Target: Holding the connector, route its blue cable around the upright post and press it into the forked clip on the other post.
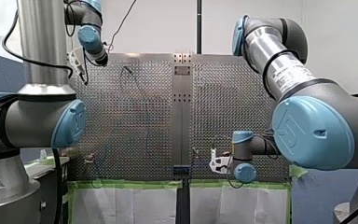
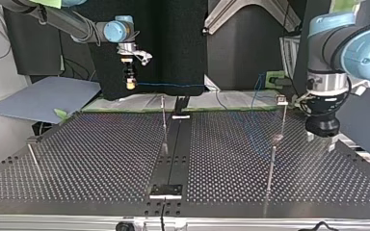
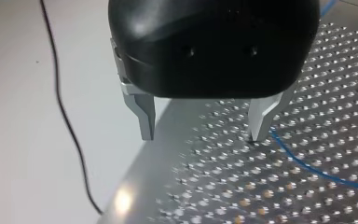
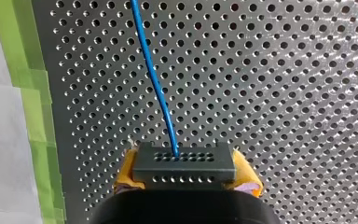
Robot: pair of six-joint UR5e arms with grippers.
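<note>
right claw [image 4: 185, 175]: pinching the connector [image 4: 184, 161] between yellow pads [image 4: 248, 179]. Held up off the table [image 2: 101, 159], at the far left in the top view [image 2: 131, 83].
connector: dark block with rows of small holes, set crosswise in the right claw, flat face pointing ahead.
cable [image 4: 151, 77]: blue, comes out of the connector's face and runs straight ahead of the right claw over the table's holes.
left claw [image 3: 203, 126]: metal fingers [image 3: 144, 116] spread, nothing between them, tips close over the table near its edge.
cable by left claw: curves along the table just beside one finger, not between the two.
top view only: cable [image 2: 173, 85] stretches level in the air from the right claw toward the view's right. Thin posts stand mid-table [image 2: 164, 125] and at the right [image 2: 270, 178].
cable on a post: cannot tell.
right wrist view only: connector grip up close, green tape [image 4: 28, 93] along the table edge.
front view: both claws too small to read.
</note>
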